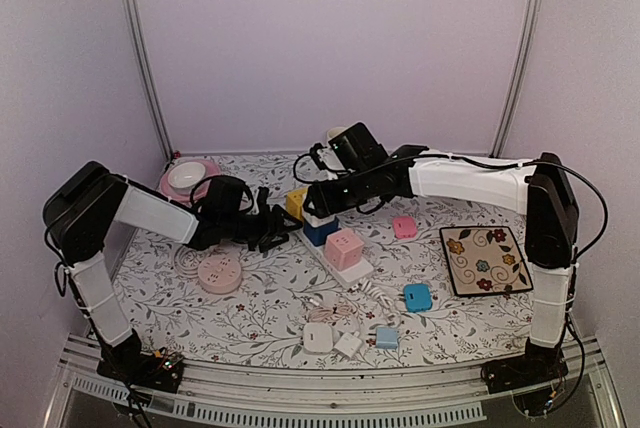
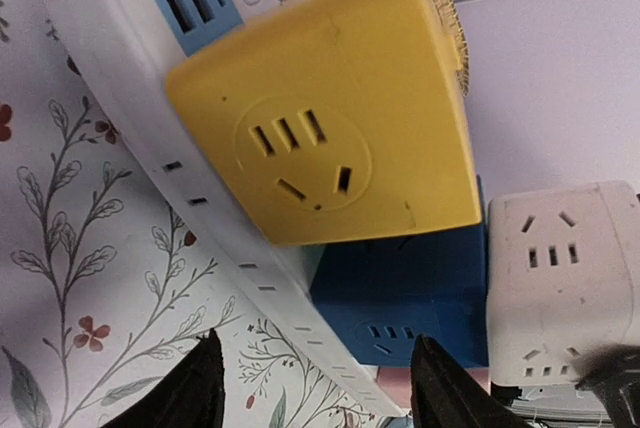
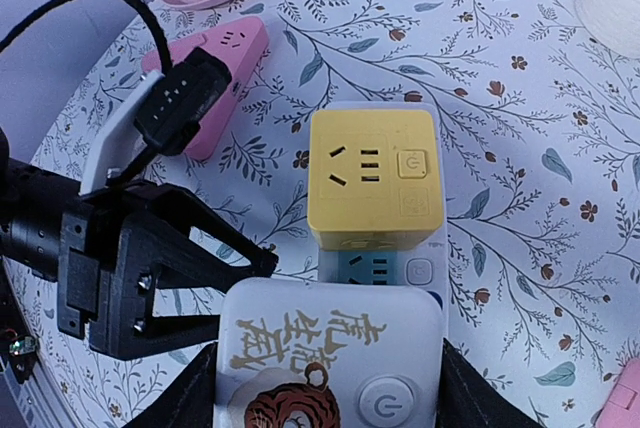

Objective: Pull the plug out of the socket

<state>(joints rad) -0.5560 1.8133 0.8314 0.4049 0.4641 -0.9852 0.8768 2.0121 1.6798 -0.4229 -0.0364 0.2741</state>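
**Right gripper on white adapter, left gripper spread beside the strip**

- The right gripper (image 3: pixel 330 395) was clamped on the white cube adapter (image 3: pixel 335 338), with a dark finger against each side.
- The adapter was mid-worktop, over the white power strip (image 1: pixel 352 270), which ran diagonally from far-left to near-right.
- The left gripper (image 2: pixel 320 398) had its fingers spread apart and held nothing. It sat low, just left of the strip and pointing right at it, near the yellow cube adapter (image 3: pixel 372 173) but not touching it.
- The top view showed the order along the strip: yellow at the far end, then white stacked on a blue cube (image 2: pixel 400 298), then a pink cube (image 1: pixel 343 246) towards the near end.
- The right wrist view hid the blue cube under the white one. It showed the white adapter's top face, with gold characters, a tiger print and a round power button. It also showed a blue socket panel on the strip between yellow and white.
- The left wrist view showed the side faces: yellow with a recessed round five-hole socket, blue underneath to the right, and white further right with its own socket holes.
- All the cubes were smooth, hard plastic with rounded edges. The strip edge had small slots.
- The worktop (image 1: pixel 250 318) had a white cover printed with leaves and flowers.
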